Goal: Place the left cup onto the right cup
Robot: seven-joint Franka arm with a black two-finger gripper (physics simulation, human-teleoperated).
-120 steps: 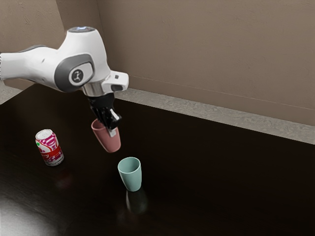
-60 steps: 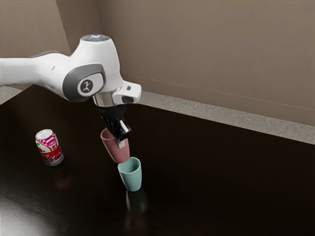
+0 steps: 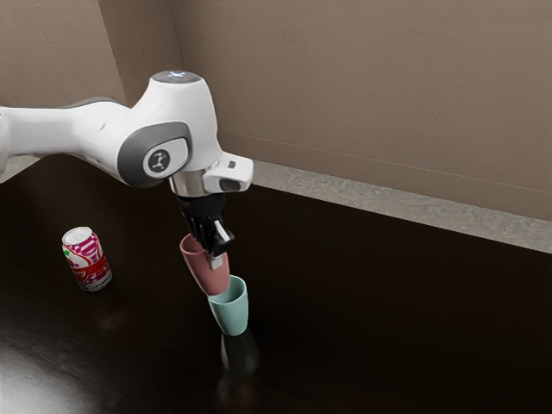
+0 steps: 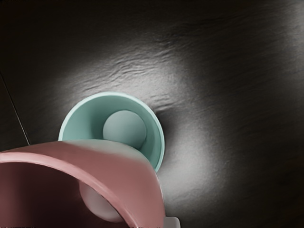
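A pink cup (image 3: 205, 265) hangs tilted from my gripper (image 3: 210, 244), which is shut on its rim. Its base reaches the rim of a teal cup (image 3: 229, 307) standing upright on the dark table (image 3: 388, 310). In the wrist view the pink cup (image 4: 80, 183) looms large just under my hand, and the teal cup (image 4: 114, 128) stands open-mouthed right beyond it, partly covered by the pink rim.
A red and white soda can (image 3: 86, 259) stands on the table toward the exterior view's left, well apart from the cups. A beige wall and a grey ledge (image 3: 388, 200) run behind the table.
My arm has carried the pink cup toward the exterior view's right and down, from beside the teal cup to just over its rim. The teal cup and can have stayed put.
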